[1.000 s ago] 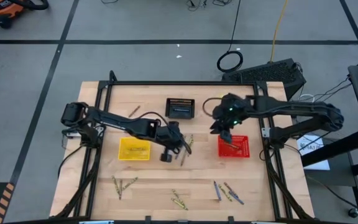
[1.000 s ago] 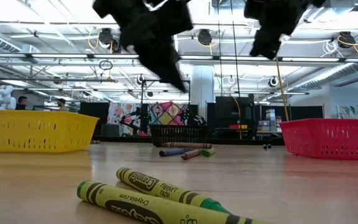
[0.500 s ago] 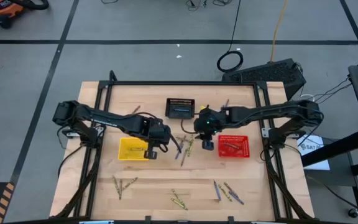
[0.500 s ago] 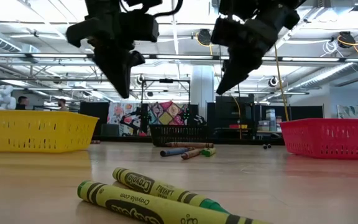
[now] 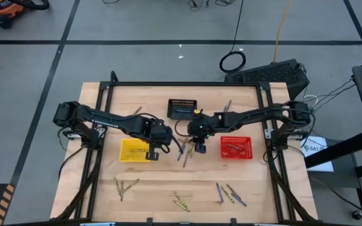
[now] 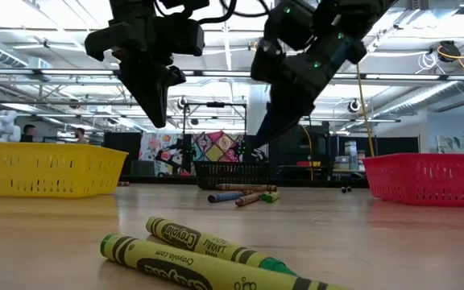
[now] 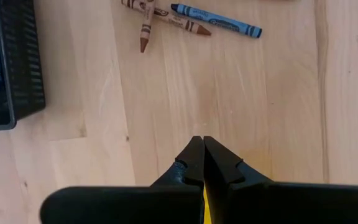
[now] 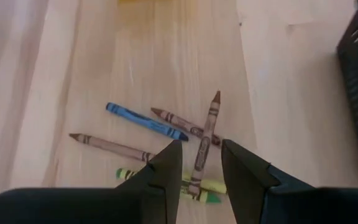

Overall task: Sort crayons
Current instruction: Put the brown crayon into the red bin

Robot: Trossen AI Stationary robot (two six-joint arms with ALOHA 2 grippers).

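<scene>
Crayons lie in a loose pile at the table's middle: a blue one, brown ones and a yellow-green one. My right gripper is open and hangs above this pile, its fingers on either side of a brown crayon without touching it. My left gripper is shut and empty, above the right edge of the yellow basket, and it also shows in the high view. My left gripper holds nothing between its two fingers; only a thin yellow strip of the basket below shows between them, and the fingers hide the rest. The fingers point down from above. They are clear of the table.
A black basket stands at the far middle. A red basket with crayons in it stands to the right. More crayons lie near the front edge, and single ones at the far side.
My right gripper has gone from above the red basket toward the table's left and down, and now stands over the middle pile. My left gripper has gone from the pile toward the table's left, to the yellow basket's right edge, and has kept still since.
</scene>
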